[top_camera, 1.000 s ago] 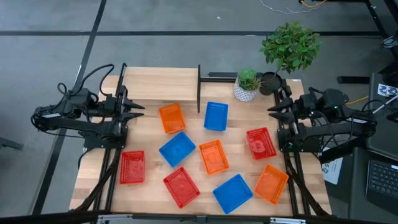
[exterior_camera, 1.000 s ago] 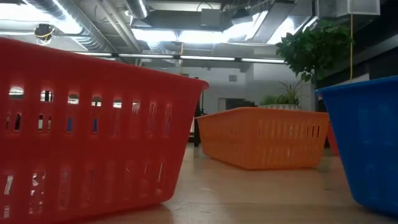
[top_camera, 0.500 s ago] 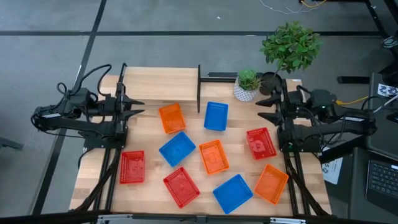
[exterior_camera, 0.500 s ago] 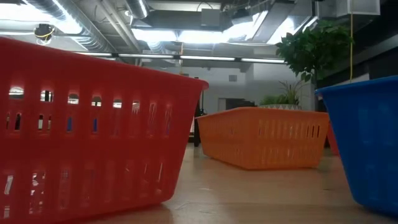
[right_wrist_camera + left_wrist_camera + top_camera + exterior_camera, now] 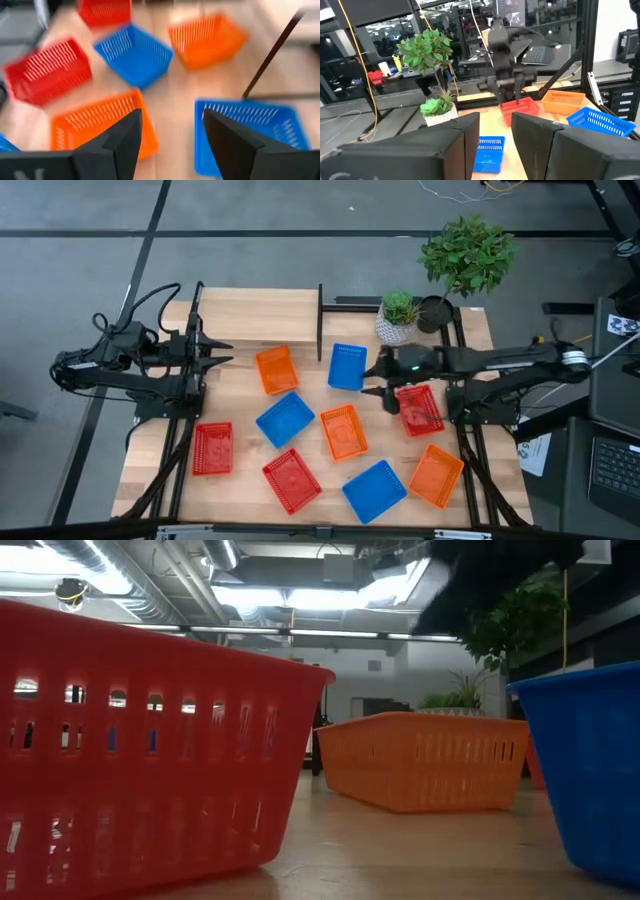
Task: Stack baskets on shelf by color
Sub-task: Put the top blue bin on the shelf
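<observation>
Nine baskets lie scattered on the wooden table. Among them are a blue basket (image 5: 347, 366) and an orange one (image 5: 276, 369) near the shelf (image 5: 258, 311), and a red one (image 5: 418, 408) to the right. The shelf, a light plank with black uprights, stands along the far edge. My right gripper (image 5: 370, 381) hovers open over the table between the blue basket (image 5: 245, 130) and the red one, touching nothing. My left gripper (image 5: 218, 351) waits open at the table's left side, above the wood.
A white plant pot (image 5: 397, 323) and a taller plant (image 5: 466, 255) stand at the far right corner. More baskets lie nearer the front: blue (image 5: 285, 418), orange (image 5: 343, 430), red (image 5: 212, 448), red (image 5: 291, 480), blue (image 5: 374, 490), orange (image 5: 436, 475).
My right gripper has opened its fingers. It has then swung from the table's right edge toward the left, out over the table to beside the far blue basket. No basket has moved.
</observation>
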Controlling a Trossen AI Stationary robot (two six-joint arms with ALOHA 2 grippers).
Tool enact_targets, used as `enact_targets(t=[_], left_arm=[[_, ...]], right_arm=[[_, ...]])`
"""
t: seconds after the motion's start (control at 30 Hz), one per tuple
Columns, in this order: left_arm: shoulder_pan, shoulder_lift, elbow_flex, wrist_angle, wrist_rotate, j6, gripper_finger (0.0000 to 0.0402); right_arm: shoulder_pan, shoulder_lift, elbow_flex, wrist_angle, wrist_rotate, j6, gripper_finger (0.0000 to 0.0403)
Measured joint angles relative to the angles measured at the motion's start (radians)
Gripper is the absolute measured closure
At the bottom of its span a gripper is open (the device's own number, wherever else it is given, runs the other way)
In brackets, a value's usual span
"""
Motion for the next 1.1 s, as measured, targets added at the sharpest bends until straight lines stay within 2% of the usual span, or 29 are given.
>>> enact_targets(t=[0.17, 0.33, 0.5, 0.8, 1.1], left_arm=[[0.0, 0.0, 0.0, 0.0, 0.0, 0.0, 0.0295], [0.0, 0.0, 0.0, 0.0, 0.0, 0.0, 0.0295], [0.0, 0.0, 0.0, 0.0, 0.0, 0.0, 0.0295], [0.0, 0.0, 0.0, -0.022, 0.0, 0.001, 0.0295], [0.0, 0.0, 0.0, -0.023, 0.0, 0.001, 0.0295]], right_arm=[[0.0, 0.17, 0.005, -0.01, 0.02, -0.005, 0.0189], [0.0, 0.288, 0.063, -0.034, 0.18, -0.019, 0.0189], [0.0, 0.375, 0.155, -0.091, 0.191, -0.065, 0.0189], [0.0, 0.49, 0.22, -0.132, 0.197, -0.091, 0.0189], [0.0, 0.519, 0.221, -0.133, 0.238, -0.091, 0.0189]])
